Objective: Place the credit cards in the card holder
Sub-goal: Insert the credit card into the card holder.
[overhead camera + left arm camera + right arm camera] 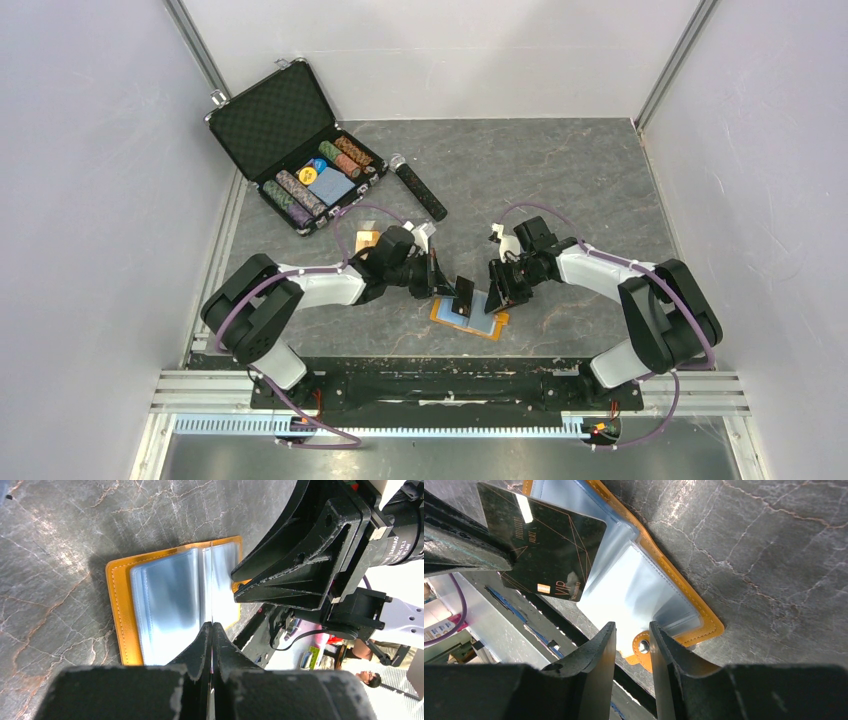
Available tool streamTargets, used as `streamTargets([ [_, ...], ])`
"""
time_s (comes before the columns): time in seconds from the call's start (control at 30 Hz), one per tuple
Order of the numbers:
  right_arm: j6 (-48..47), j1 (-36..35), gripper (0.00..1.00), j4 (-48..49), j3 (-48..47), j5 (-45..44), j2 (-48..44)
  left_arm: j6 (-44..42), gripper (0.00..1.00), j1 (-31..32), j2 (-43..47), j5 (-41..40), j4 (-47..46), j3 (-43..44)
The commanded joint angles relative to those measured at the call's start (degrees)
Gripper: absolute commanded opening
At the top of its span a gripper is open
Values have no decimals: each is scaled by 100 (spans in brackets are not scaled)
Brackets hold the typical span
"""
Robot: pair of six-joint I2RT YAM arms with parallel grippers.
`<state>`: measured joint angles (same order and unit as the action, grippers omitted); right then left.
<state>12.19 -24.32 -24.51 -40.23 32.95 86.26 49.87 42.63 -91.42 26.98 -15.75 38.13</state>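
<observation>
Wallet: open on bench, near centre; sleeves look floppy.
Black card: over wallet; likely thin, stiff, slick; pinch one short edge.
Left jaws: clenched on black card.
Right jaws: at snap tab; grip unclear.

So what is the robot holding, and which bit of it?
The left gripper pinches a black card by one end. The right gripper, jaws apart over the orange card holder, holds nothing I can tell.
</observation>
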Motion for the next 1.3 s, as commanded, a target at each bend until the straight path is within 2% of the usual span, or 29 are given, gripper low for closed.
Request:
streamTargets([
  [0.0,-112,-7,34,41,41,-209,104,19,2,44,51,-52,-157,138],
  [0.97,-100,-8,34,30,-10,-219,74,176,2,142,-229,264,-402,55],
  [1.13,-60,-12,36,34,-94,-234,-21,328,2,149,-145,150,-174,-7],
  [1.27,-10,-12,42,43,-176,-295,-197,382,2,158,-50,-5,81,-22],
])
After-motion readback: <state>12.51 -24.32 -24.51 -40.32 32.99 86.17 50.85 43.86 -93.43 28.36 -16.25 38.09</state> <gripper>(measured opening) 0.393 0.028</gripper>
